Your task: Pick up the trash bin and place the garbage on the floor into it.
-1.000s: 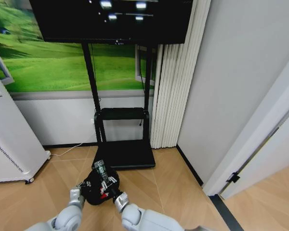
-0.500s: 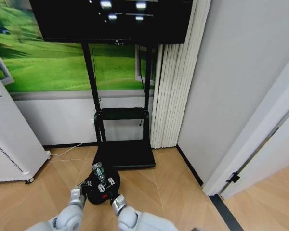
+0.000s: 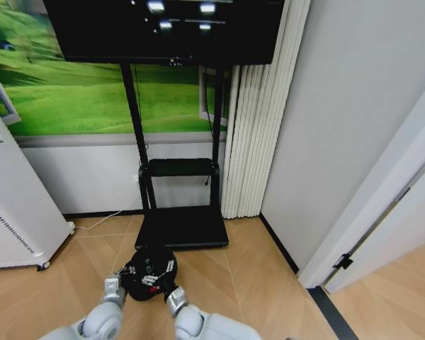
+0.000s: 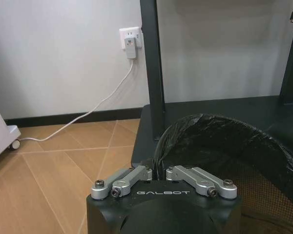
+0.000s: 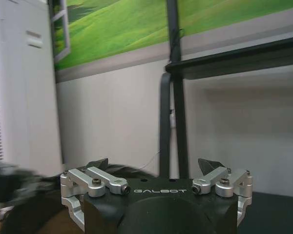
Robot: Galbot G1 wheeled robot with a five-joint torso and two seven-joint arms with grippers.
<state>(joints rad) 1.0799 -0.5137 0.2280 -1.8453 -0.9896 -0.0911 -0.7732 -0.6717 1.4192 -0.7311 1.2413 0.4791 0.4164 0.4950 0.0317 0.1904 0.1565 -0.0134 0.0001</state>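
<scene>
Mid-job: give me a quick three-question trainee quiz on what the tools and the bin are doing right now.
1. True or false: the left tool is shut on the rim of the trash bin.
2. Multiple choice: the right tool has its fingers A) wide apart, B) clamped on a bottle, C) gripping a cable.
3. Fill in: the trash bin is just in front of the stand base that carries the ___.
Key: 1 true; 2 A; 3 TV.

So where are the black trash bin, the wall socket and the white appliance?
trash bin (image 4: 219, 131), left wrist view, bag-lined rim.
wall socket (image 4: 130, 35), left wrist view, white plate.
white appliance (image 3: 14, 205), head view, its front panel.
</scene>
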